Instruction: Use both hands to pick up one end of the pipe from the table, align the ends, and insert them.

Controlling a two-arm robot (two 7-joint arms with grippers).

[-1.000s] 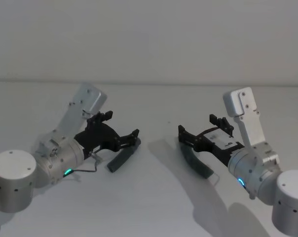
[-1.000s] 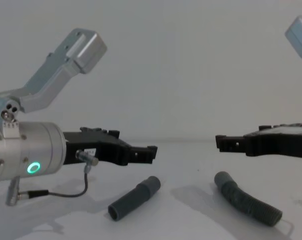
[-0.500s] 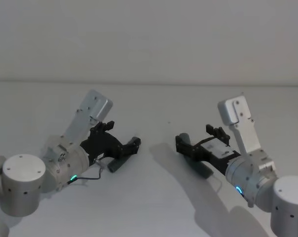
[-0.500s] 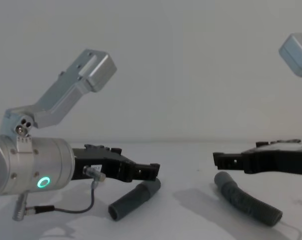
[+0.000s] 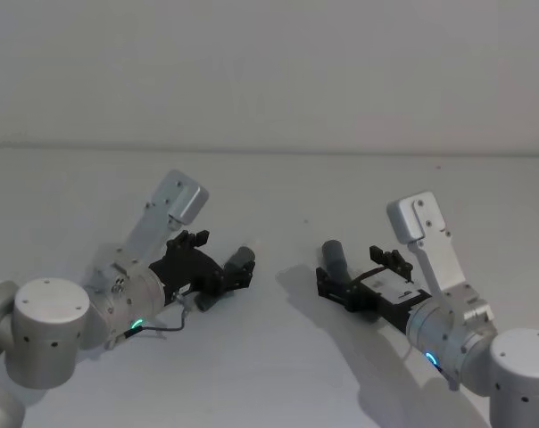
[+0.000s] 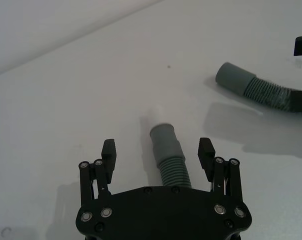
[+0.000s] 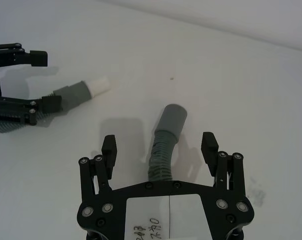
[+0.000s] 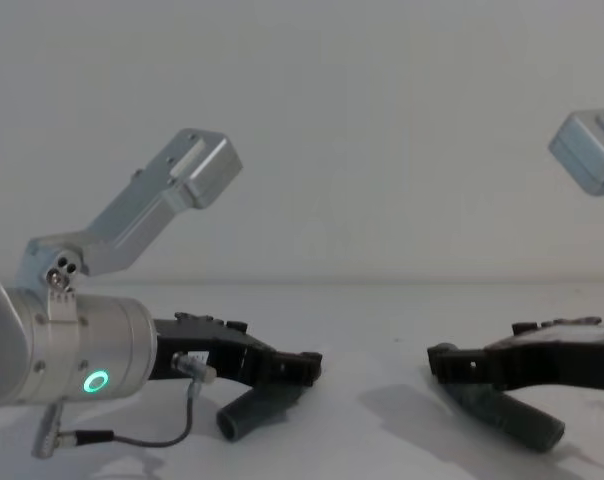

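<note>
Reaching around both pipe pieces

Both pieces of the pipe lie flat on the white worktop (image 5: 278,374). They are apart, with bare worktop between them.

The left hand (image 6: 157,147) is low over the straight tube (image 7: 73,94). Its two black fingers (image 6: 109,150) are spread wide, one on each side of the tube. There is a gap on both sides, so they do not touch it. The tube's white tip (image 6: 157,114) sticks out past the fingers.

The right hand (image 7: 159,144) is low over the bendy hose (image 6: 266,92). Its fingers are spread wide too, one on each side of the hose, with gaps. The smooth grey cuff (image 7: 172,117) pokes out in front of the fingers.

From the head view, the tube is on the left and the hose is on the right.
</note>
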